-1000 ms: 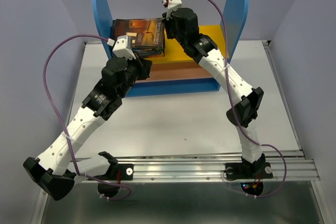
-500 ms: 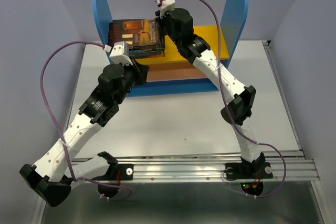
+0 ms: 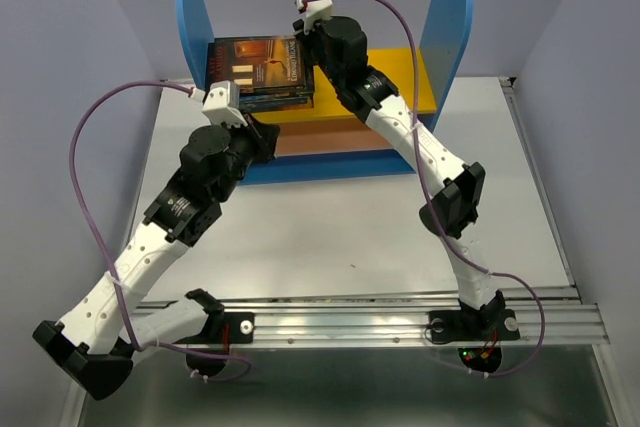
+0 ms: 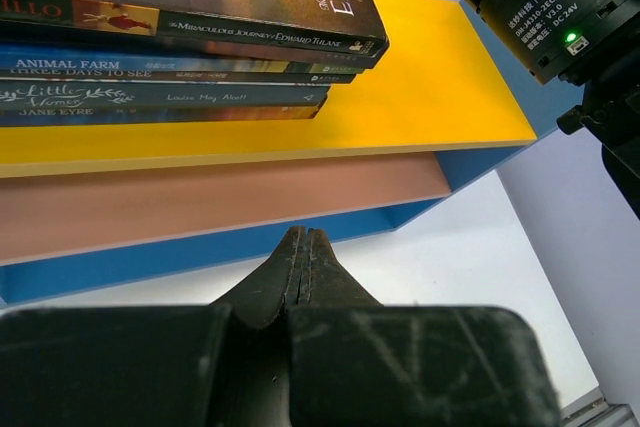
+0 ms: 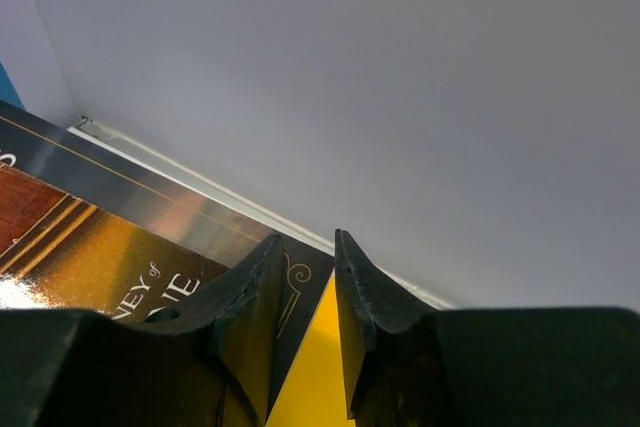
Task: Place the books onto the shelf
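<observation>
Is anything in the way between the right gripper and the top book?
No, nothing visible. The right gripper hangs at the corner of the top book, jaws slightly apart and empty. That book lies on the stack on the yellow board.

- L gripper (image 4: 303,239): fingers pressed flat together, no gap, nothing btwn them.
- R gripper (image 5: 305,247): fingers parted a little, narrow gap, nothing clamped.
- L arm (image 3: 150,237): elbow low by base, forearm angled fwd.
- R arm (image 3: 420,152): stretched fwd, wrist ahead-right of L gripper.
</observation>
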